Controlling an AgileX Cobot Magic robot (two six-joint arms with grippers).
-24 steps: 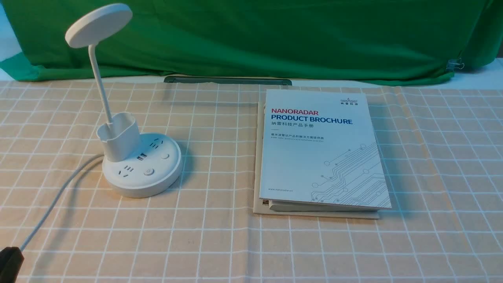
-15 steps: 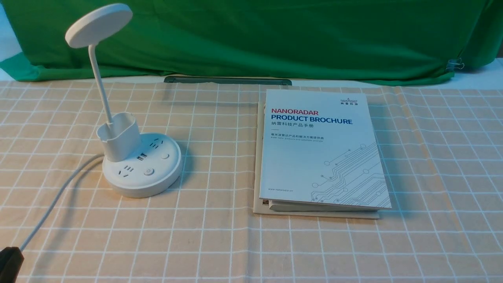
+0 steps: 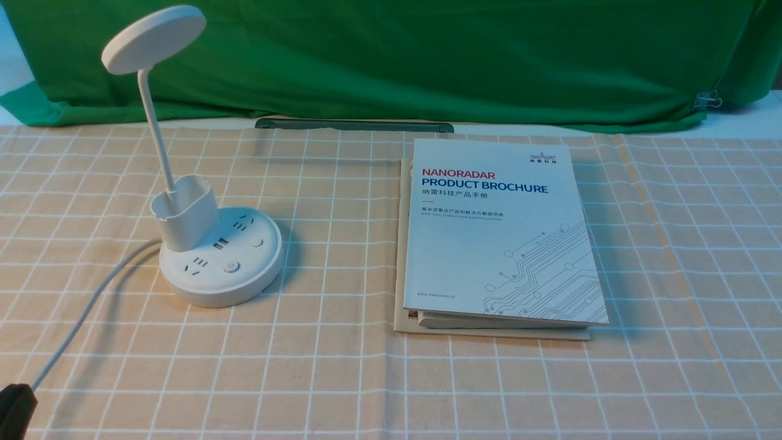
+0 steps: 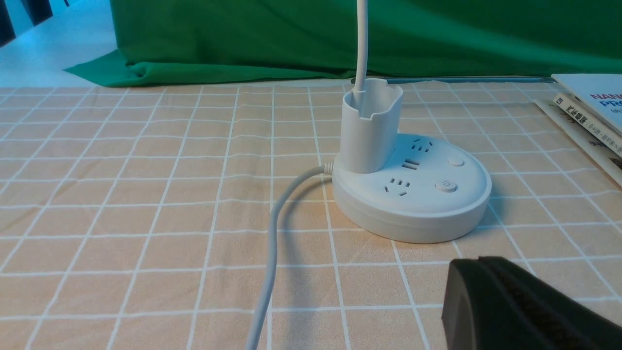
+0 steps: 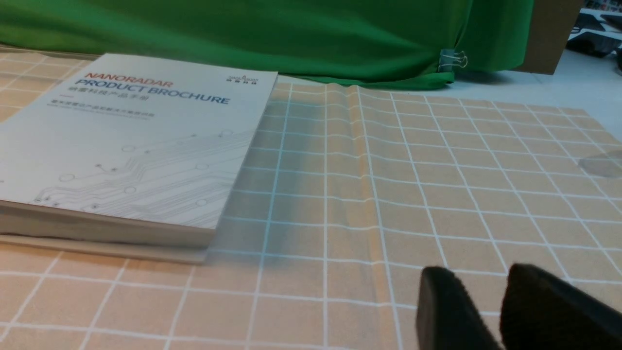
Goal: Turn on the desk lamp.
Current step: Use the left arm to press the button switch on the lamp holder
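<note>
The white desk lamp (image 3: 221, 269) stands on the left of the checked cloth, with its disc head (image 3: 153, 38) raised on a thin stalk and showing no glow. Its round base (image 4: 413, 194) carries sockets, a pen-cup and a power button (image 4: 445, 186). The white cord (image 3: 79, 318) runs from the base toward the near left. My left gripper (image 4: 478, 262) is shut on nothing, low over the cloth, short of the base; only its tip (image 3: 13, 403) shows in the front view. My right gripper (image 5: 478, 279) stands slightly open and empty, right of the brochure.
A white product brochure (image 3: 498, 232) lies on a larger flat book right of centre, and its corner also shows in the right wrist view (image 5: 131, 141). A green cloth (image 3: 427, 55) hangs along the back, with a dark bar (image 3: 354, 126) at its foot.
</note>
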